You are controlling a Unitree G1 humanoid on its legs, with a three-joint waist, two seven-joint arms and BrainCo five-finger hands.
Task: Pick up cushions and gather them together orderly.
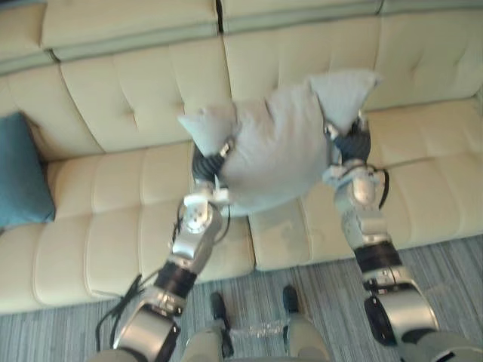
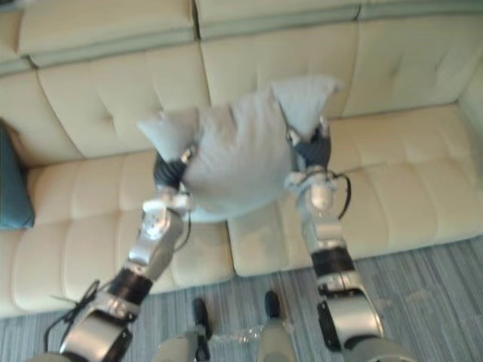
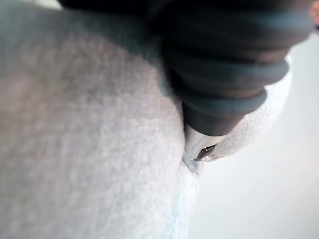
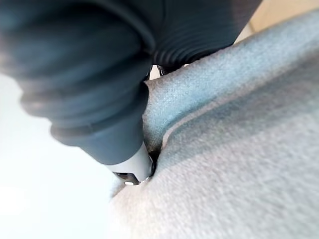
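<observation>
Above cream sofa [image 1: 136, 98], grey cushion [image 1: 279, 151] stretched crosswise, corners pointing up, ends pinched by left hand [image 1: 205, 162], right hand [image 1: 351, 143]

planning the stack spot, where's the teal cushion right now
In the left eye view, the teal cushion rests on the sofa at the robot's far left, apart from the raised grey cushion.

cushions 2: grey cushion [image 1: 279, 151] centre, teal cushion [image 1: 23, 177] at 9 o'clock | sofa [image 1: 113, 98] 1 | hands 2: left hand [image 1: 205, 163], right hand [image 1: 352, 143]
</observation>
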